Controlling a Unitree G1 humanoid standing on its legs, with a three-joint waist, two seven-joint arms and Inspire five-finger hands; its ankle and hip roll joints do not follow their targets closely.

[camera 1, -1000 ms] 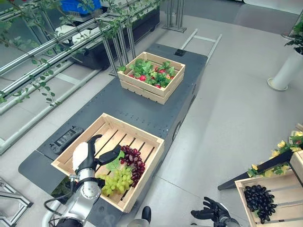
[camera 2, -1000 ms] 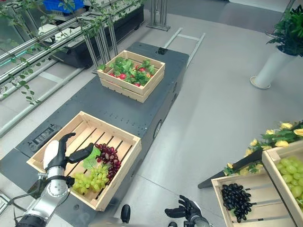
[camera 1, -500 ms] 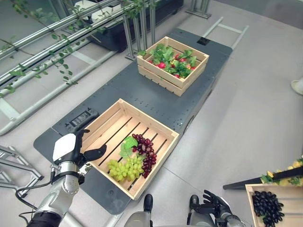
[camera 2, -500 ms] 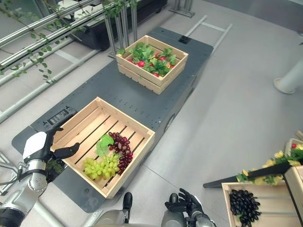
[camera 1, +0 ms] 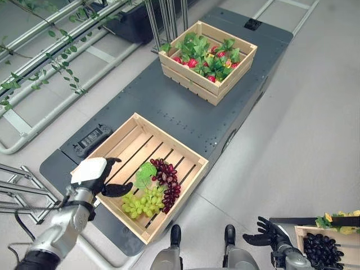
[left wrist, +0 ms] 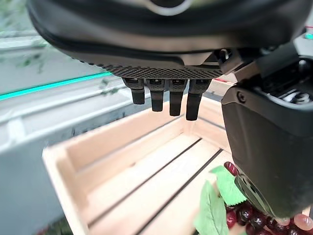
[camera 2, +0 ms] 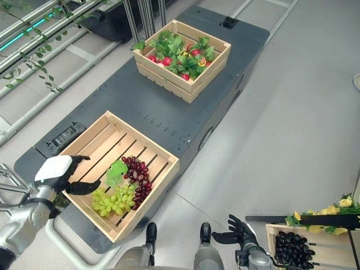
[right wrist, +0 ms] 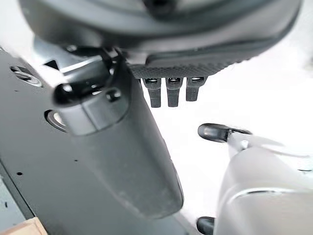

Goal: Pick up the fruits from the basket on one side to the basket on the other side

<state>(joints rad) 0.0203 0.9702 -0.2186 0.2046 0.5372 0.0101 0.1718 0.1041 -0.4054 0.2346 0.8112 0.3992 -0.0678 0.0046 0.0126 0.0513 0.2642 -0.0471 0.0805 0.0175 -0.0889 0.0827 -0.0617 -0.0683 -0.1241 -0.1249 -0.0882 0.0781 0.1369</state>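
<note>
A wooden crate (camera 1: 120,144) stands at the near end of a dark platform. In it lie a green grape bunch (camera 1: 142,203), a purple grape bunch (camera 1: 166,179) and a green leaf (camera 1: 144,173). My left hand (camera 1: 93,172) hovers over the crate's near-left rim, open, its thumb pointing toward the green grapes; nothing is in it. The left wrist view shows straight fingers (left wrist: 169,100) above the bare slats, with the purple grapes (left wrist: 244,215) beside the thumb. My right hand (camera 1: 271,233) hangs low at the right, open and empty. A second crate (camera 1: 308,230) holding black grapes (camera 1: 323,250) stands on the floor beside it.
A third crate (camera 1: 190,82) of red fruit and green leaves stands at the platform's far end. The dark platform (camera 1: 169,112) has a control panel (camera 1: 89,140) at its left corner. Metal rails with vines (camera 1: 50,67) run along the left. Yellow flowers (camera 1: 337,216) sit above the black-grape crate.
The whole view has shifted as the camera moved. My left hand drew back from above the grapes to the crate's left side, then came in over the near-left rim. The fruit lies as before.
</note>
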